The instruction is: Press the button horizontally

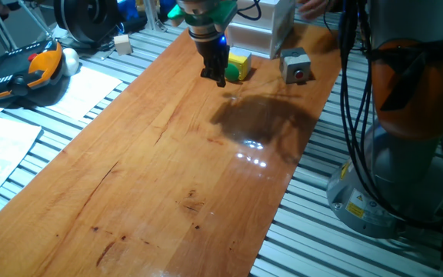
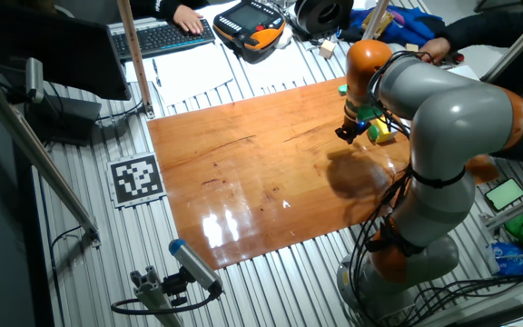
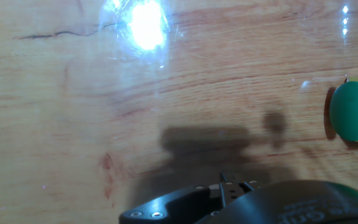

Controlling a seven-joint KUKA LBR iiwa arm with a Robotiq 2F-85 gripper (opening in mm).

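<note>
A small yellow box (image 1: 241, 61) with a round green button (image 1: 231, 71) stands at the far end of the wooden table (image 1: 168, 177). My gripper (image 1: 214, 75) hangs just left of it, fingertips well above the table and next to the green button. In the hand view the green button (image 3: 353, 112) sits at the right edge, and the fingertips (image 3: 229, 184) meet at the bottom with no gap. In the other fixed view the gripper (image 2: 346, 133) is just left of the yellow box (image 2: 382, 133). Nothing is held.
A grey box with a red button (image 1: 296, 66) stands right of the yellow box. A white box (image 1: 264, 27) is behind them. A person's hand (image 1: 314, 8) reaches in at the back. A teach pendant (image 1: 21, 69) and papers (image 1: 83, 88) lie left of the table.
</note>
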